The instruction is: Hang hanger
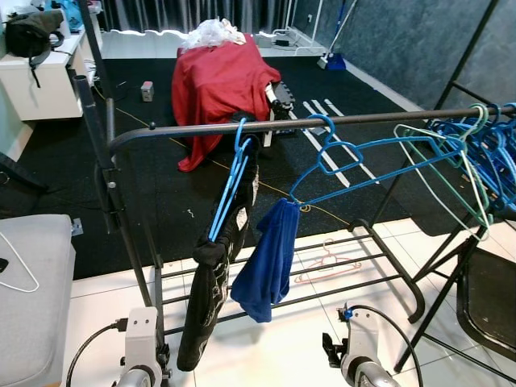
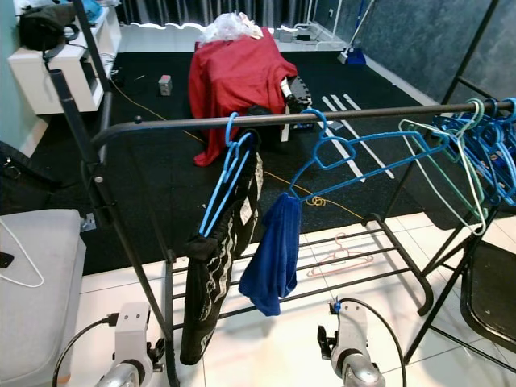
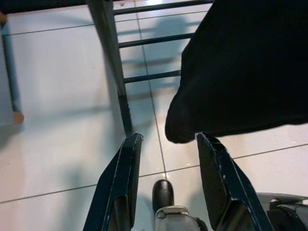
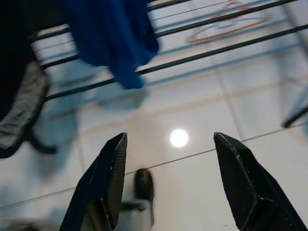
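Observation:
A dark rail (image 1: 282, 124) of a clothes rack spans the scene. On it hangs a blue hanger (image 1: 235, 173) carrying a black garment (image 1: 211, 282). Beside it a second blue hanger (image 1: 355, 157) holds a blue cloth (image 1: 266, 262). A green hanger (image 1: 455, 165) and several blue hangers (image 1: 496, 145) crowd the rail's right end. A pink hanger (image 1: 326, 262) lies on the floor under the rack. Both arms hang low in front of the rack. My left gripper (image 3: 168, 137) is open near the black garment's hem (image 3: 240, 72). My right gripper (image 4: 171, 137) is open wide over tiles, below the blue cloth (image 4: 110, 33).
The rack's lower bars (image 1: 322, 294) and legs stand just ahead. A grey seat (image 1: 32, 290) is at the left, a black folding chair (image 1: 488, 302) at the right. Beyond, on black carpet, stands something draped in red cloth (image 1: 222, 81); a white shelf (image 1: 40, 85) is far left.

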Available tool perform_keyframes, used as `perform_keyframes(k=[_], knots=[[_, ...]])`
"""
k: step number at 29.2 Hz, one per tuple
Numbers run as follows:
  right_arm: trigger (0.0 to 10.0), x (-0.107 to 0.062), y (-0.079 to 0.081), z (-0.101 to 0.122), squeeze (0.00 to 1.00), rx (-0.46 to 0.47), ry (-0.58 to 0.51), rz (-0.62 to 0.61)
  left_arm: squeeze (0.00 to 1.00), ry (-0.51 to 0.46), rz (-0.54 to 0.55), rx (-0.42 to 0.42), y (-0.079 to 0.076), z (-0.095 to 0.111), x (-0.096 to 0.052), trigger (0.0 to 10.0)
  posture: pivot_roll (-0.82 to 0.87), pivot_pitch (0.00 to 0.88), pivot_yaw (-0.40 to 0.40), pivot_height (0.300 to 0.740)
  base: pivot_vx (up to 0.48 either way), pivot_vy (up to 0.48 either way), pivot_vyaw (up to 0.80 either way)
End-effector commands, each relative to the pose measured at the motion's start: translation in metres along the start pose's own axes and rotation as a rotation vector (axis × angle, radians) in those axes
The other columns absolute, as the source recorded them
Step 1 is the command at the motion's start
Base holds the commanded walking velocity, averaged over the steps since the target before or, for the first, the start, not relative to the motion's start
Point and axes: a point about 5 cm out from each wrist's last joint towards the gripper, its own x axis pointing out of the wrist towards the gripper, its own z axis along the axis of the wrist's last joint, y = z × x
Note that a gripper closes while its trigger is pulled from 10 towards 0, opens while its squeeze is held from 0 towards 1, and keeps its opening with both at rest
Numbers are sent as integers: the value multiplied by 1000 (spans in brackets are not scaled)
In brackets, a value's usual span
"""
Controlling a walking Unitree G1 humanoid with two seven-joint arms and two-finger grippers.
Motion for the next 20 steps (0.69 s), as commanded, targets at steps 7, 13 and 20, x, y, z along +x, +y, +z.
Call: perform_keyframes(k=[7,13,20], knots=[[10000,2,6,4,0,18,-21,2,0,6,-13,17,2,1,1,10000,-45,79,-87,740,0,0,0],[10000,4,8,10,0,19,-50,17,0,-6,-31,35,1,8,4,10000,-51,73,-85,740,0,0,0],[10000,6,10,24,0,-17,-122,58,0,-6,-19,37,1,10,6,10000,-48,74,-89,740,0,0,0]])
